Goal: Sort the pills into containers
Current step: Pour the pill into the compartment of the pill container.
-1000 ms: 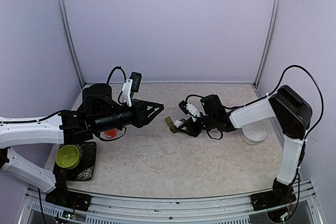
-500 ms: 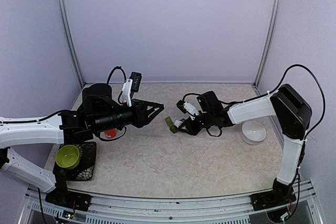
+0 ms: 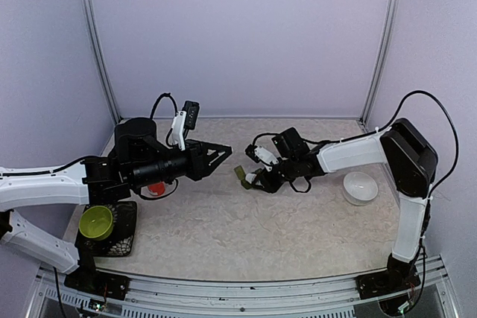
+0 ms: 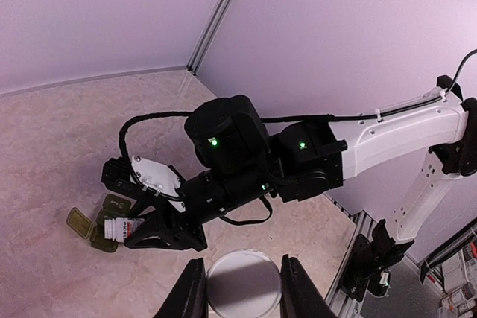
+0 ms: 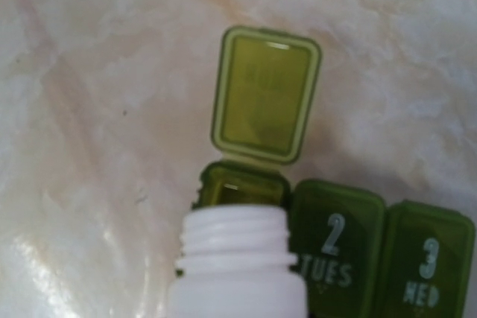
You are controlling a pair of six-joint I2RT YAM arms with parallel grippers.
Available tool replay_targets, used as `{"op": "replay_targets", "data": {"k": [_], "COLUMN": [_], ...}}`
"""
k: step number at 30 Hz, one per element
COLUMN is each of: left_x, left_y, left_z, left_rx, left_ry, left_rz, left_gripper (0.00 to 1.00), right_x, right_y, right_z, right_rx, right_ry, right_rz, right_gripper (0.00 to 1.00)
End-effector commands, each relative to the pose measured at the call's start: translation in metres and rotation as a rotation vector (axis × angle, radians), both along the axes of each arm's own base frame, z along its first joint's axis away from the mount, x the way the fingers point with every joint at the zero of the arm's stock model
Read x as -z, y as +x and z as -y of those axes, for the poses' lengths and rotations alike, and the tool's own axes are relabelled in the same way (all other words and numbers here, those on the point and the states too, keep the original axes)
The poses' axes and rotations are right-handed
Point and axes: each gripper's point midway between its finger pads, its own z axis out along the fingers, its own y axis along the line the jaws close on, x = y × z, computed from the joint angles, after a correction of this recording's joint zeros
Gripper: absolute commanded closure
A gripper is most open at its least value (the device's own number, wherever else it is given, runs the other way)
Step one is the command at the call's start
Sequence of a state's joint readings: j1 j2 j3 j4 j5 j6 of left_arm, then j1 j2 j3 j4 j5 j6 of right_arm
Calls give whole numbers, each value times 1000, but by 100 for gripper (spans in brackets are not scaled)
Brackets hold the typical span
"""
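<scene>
The dark green pill box [image 5: 337, 247] lies mid-table, also seen from above [image 3: 240, 174]. Its first cell [image 5: 242, 184] is open with the lid [image 5: 266, 94] flipped back; the cells marked 2 TUES and 3 WED [image 5: 428, 266] are closed. My right gripper [image 3: 258, 176] is shut on a small white bottle [image 5: 235, 258], whose threaded open mouth is tipped over the open cell. I can make out no pills. My left gripper [image 4: 244, 288] hovers left of the box, shut on a round white cap [image 4: 244, 284].
A lime-green bowl [image 3: 95, 220] sits on a black mesh tray [image 3: 123, 237] at the near left. A red object [image 3: 156, 188] lies under the left arm. A white bowl [image 3: 360, 188] stands at the right, on the near side of the right forearm.
The right gripper has turned a little with the bottle, but has barely shifted from its place. The left arm has not moved.
</scene>
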State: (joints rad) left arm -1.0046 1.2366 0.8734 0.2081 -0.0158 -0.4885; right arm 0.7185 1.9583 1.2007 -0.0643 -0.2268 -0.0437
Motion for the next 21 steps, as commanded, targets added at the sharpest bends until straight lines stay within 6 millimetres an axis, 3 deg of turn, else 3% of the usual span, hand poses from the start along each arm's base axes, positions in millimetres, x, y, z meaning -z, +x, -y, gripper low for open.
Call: {"op": "replay_targets", "data": {"k": [1,21], "left_x": [-10,-6], "left_y": [-1,-2], "left_z": [-5,-6], "left_rx": [-8,-10], "left_ry": [-18,-19], "left_rz": [18,12], "left_gripper": [79,79], "right_x": [5,1], "right_y": [-2,-2], "right_z": [-1,0], "right_rx": [-7,7], "right_ry": [-53,-144], "right_rz": [-2,-28], "right_gripper": [93,93]}}
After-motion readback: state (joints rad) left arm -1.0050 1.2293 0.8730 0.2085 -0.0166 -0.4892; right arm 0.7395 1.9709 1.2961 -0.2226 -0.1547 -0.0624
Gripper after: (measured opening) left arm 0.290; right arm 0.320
